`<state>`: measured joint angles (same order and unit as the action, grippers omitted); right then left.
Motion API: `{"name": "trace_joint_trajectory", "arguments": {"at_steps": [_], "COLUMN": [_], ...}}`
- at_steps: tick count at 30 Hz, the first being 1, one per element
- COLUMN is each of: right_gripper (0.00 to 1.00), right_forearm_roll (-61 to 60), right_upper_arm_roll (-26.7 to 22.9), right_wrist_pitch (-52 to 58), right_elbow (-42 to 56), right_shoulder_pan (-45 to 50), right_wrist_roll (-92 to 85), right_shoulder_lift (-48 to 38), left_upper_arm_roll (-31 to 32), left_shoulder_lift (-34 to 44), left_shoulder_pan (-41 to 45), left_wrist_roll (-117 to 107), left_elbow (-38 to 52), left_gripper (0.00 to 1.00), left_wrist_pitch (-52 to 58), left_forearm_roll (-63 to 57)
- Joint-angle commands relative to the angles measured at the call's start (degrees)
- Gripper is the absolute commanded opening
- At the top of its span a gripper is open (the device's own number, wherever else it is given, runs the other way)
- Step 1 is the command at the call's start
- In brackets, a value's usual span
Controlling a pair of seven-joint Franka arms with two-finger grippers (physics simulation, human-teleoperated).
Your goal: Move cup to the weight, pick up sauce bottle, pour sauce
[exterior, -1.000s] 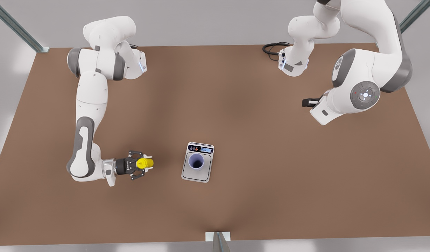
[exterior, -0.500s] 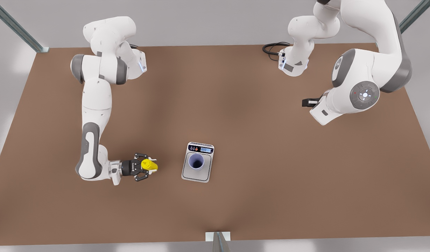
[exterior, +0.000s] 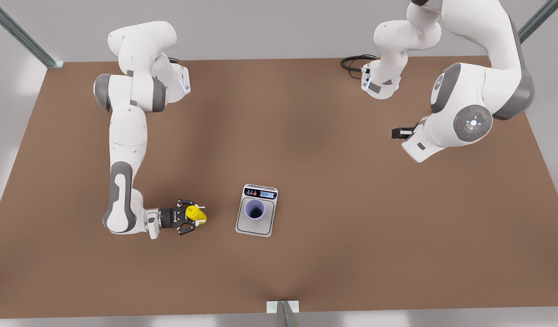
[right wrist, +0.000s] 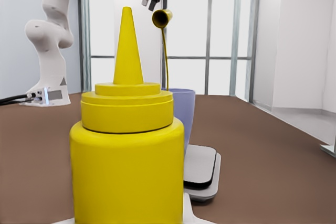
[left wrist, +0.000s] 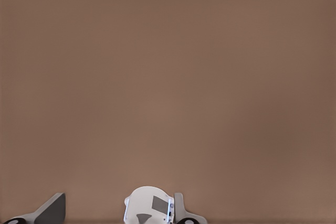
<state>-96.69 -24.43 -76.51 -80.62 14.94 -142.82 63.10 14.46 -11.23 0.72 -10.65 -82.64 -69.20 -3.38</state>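
Note:
The yellow sauce bottle (exterior: pixel 196 215) stands upright in my right gripper (exterior: pixel 192 216), which is shut on it at the front view's left, a short way from the weight. In the right wrist view the sauce bottle (right wrist: pixel 126 156) is close up, its nozzle pointing up. The lavender cup (exterior: pixel 254 210) sits on the plate of the silver weight (exterior: pixel 256 229), and both show behind the bottle as the cup (right wrist: pixel 184 114) and the weight (right wrist: pixel 202 174). My left gripper (exterior: pixel 399 133) waits high at the front view's right, far from the weight.
A black cable (exterior: pixel 353 62) lies by the arm base at the back right of the brown table (exterior: pixel 333 181). Metal frame posts (exterior: pixel 283 313) stand at the table's edges. The left arm's base (left wrist: pixel 149 211) shows on the table.
My right gripper has carried the sauce bottle a little toward the weight, and that arm's elbow has swung the same way. The cup, the weight and the left arm have stayed put.

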Motion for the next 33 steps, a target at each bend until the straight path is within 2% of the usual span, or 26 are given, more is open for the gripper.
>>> {"name": "trace_joint_trajectory", "arguments": {"at_steps": [1,2,20,29,31,32,33], "right_gripper": [0.89,1.00,1.00,1.00,1.00,1.00,1.00], "right_forearm_roll": [0.1,0.1,0.4,2.1,6.2,11.7,21.1], "right_upper_arm_roll": [-0.1,0.0,0.0,-0.6,-5.4,-8.4,-9.3], "right_wrist_pitch": [0.0,0.0,0.6,2.3,2.4,2.4,3.1], "right_elbow": [0.0,0.0,0.5,2.0,4.2,6.0,7.4], "right_shoulder_pan": [0.0,0.0,-2.5,-8.5,-8.7,-8.7,-8.5], "right_wrist_roll": [-2.7,-2.5,-2.7,-3.5,1.0,8.4,23.4], "right_shoulder_lift": [-0.1,-0.1,0.3,0.3,-1.1,-2.7,-5.9], "left_upper_arm_roll": [0.0,0.1,1.4,2.1,2.1,2.0,2.0], "left_shoulder_lift": [0.1,0.1,0.1,0.1,0.1,0.1,0.0], "left_shoulder_pan": [0.1,0.1,0.1,-0.1,-0.1,-0.1,-0.1], "left_wrist_roll": [-0.2,-0.2,-1.0,-1.0,-1.0,-1.0,-1.0], "left_elbow": [0.0,0.0,0.2,0.3,0.3,0.3,0.3], "left_gripper": [1.00,1.00,1.00,1.00,1.00,1.00,1.00], "left_wrist_pitch": [0.0,0.1,0.3,0.3,0.3,0.3,0.0], "left_forearm_roll": [0.0,0.0,-0.1,-0.5,-1.0,-1.0,-1.4]}}
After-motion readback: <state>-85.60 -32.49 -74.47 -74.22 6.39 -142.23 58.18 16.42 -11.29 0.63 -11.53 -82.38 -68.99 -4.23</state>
